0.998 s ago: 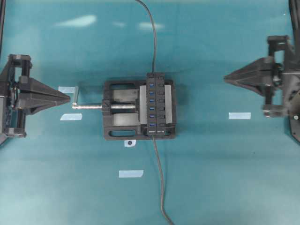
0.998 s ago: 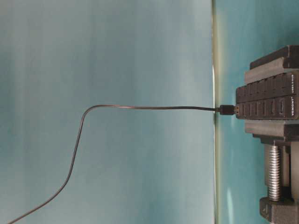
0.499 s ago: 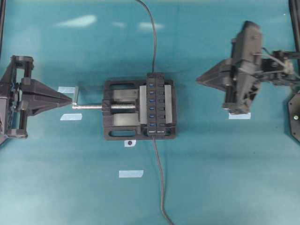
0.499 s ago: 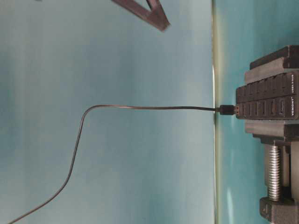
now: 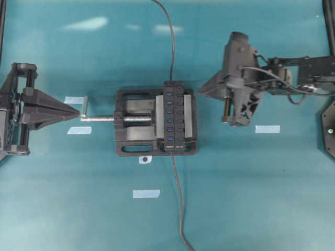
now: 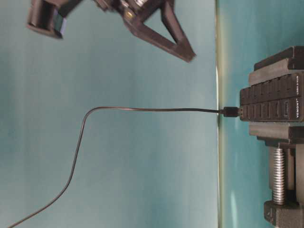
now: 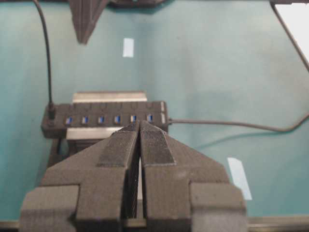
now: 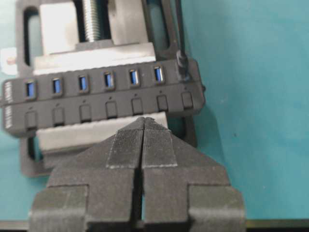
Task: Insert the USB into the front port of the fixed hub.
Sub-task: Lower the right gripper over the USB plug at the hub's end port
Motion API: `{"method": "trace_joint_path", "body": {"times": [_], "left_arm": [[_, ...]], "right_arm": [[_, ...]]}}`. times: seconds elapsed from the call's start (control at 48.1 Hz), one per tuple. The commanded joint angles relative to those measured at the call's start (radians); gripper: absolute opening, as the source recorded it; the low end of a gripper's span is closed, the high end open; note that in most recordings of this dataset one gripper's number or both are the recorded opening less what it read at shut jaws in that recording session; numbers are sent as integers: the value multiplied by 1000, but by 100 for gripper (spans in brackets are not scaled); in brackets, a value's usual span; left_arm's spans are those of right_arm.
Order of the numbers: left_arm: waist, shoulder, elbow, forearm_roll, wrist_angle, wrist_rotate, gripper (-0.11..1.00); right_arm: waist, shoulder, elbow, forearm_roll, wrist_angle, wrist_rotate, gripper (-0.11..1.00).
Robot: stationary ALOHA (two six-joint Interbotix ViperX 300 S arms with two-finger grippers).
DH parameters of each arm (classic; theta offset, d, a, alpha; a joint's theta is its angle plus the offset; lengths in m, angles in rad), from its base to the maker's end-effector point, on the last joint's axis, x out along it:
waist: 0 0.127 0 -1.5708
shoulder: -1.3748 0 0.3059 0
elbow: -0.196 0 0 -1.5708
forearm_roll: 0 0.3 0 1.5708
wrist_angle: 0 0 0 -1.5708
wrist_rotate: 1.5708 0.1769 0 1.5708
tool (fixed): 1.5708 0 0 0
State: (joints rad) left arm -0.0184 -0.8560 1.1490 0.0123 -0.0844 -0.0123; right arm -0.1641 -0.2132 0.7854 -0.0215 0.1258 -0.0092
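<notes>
Right pincer (image 8: 143,126) pressed closed, empty; the table-level view shows the USB (image 6: 231,112) at the fixed hub (image 6: 270,108).

A teal surface (image 5: 251,198) fills the overhead view, matte with soft pale glare patches toward 11 and 12 o'clock. Several pale blue tape strips (image 5: 146,194) lie on it: one toward 6 o'clock, two toward 9 o'clock, one toward 3 o'clock. In the table-level view a plain teal backdrop (image 6: 142,166) stands behind.
</notes>
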Motion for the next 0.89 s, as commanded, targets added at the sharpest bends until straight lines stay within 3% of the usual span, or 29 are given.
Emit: {"method": "trace_joint_path", "body": {"times": [0.0, 0.437, 0.874], "left_arm": [[-3, -2, -11, 3, -5, 0, 0], [-3, -28, 2, 3, -3, -2, 0], [-3, -89, 5, 3, 71, -2, 0]], "right_arm": [[-3, 21, -38, -2, -12, -14, -3], [-18, 170, -132, -2, -11, -18, -3], [-58, 201, -160, -21, 3, -25, -3]]}}
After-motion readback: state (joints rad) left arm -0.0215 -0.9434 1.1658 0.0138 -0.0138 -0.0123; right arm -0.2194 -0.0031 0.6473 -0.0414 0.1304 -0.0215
